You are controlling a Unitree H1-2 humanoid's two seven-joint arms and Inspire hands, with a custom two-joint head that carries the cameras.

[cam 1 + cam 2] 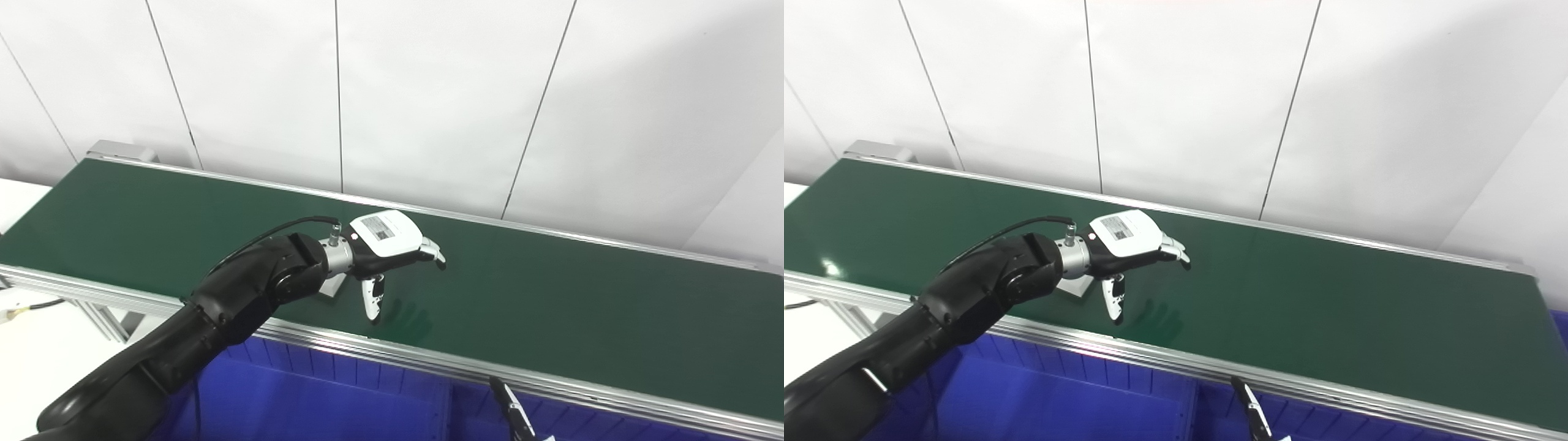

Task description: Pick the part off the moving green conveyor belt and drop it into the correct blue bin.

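A small light-grey flat part (331,285) lies on the green conveyor belt (551,294), near its front rail. My left hand (392,245) hovers over the belt, fingers stretched to the right and thumb pointing down, open and holding nothing. The part sits just under my left wrist, behind the thumb, partly hidden by the wrist; it also shows in the right eye view (1077,285). Only one finger of my right hand (512,409) pokes up at the bottom edge, over the blue bin (343,398).
Blue bins (1078,404) stand below the belt's front rail, with a divider wall (444,404) between two of them. A silver rail (465,367) edges the belt front and back. White wall panels stand behind the belt.
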